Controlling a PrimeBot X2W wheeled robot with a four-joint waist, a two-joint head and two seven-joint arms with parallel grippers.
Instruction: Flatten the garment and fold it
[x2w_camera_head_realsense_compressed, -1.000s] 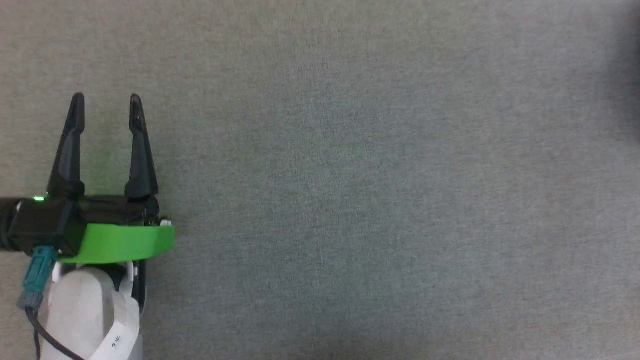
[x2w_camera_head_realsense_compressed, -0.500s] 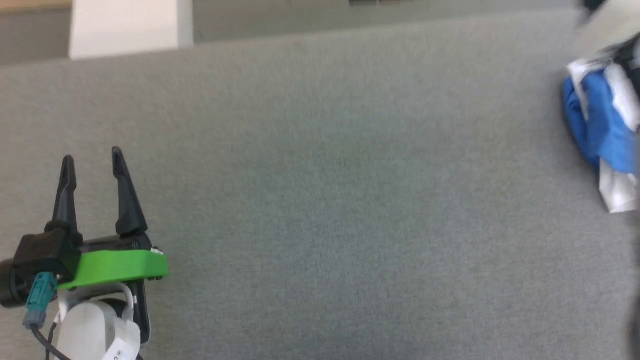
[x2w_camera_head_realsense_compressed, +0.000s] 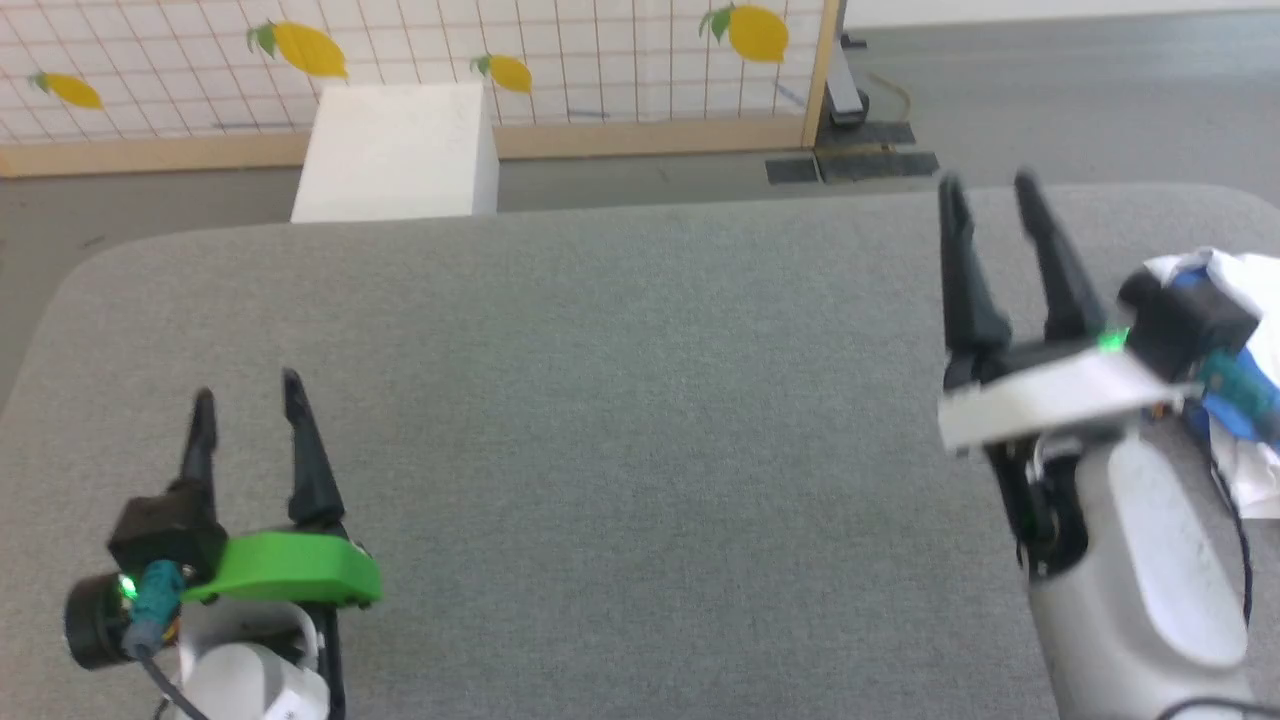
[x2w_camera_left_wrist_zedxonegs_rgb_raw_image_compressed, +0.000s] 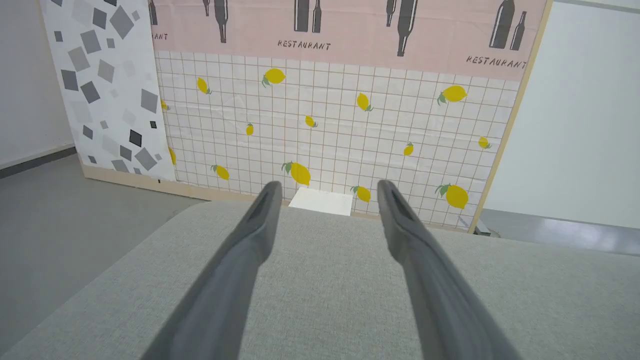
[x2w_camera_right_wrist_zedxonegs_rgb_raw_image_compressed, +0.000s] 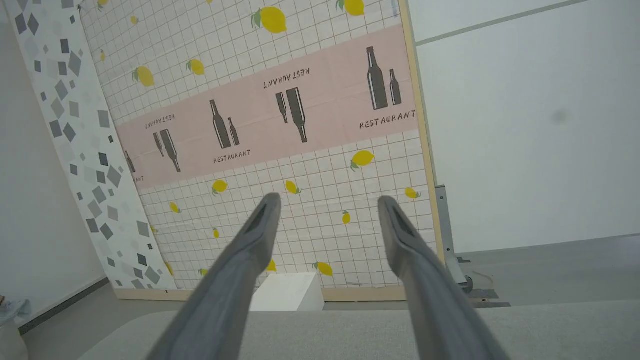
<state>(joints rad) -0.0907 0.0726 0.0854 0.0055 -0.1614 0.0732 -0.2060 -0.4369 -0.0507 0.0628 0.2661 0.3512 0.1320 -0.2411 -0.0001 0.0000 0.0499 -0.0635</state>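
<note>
Overhead, the left gripper (x2w_camera_head_realsense_compressed: 247, 387) and the right gripper (x2w_camera_head_realsense_compressed: 987, 180) are shown with fingers parted over the grey table (x2w_camera_head_realsense_compressed: 620, 400). The garment (x2w_camera_head_realsense_compressed: 1245, 275) is seen crumpled beside the right gripper.

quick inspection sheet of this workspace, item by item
surface: grey fabric-covered table, rounded corners, mostly bare
job's things: garment, white and blue, bunched at the table's right edge, partly hidden behind the right arm; not flattened yet
clutter: nothing seen
grippers: left gripper open, holding nothing; right gripper open, holding nothing, fingers raised beside the garment
cables: left wrist cable and right forearm cable, both black, each running from a teal plug
surroundings: white box on the floor beyond the table; lemon-print panel behind it
</note>
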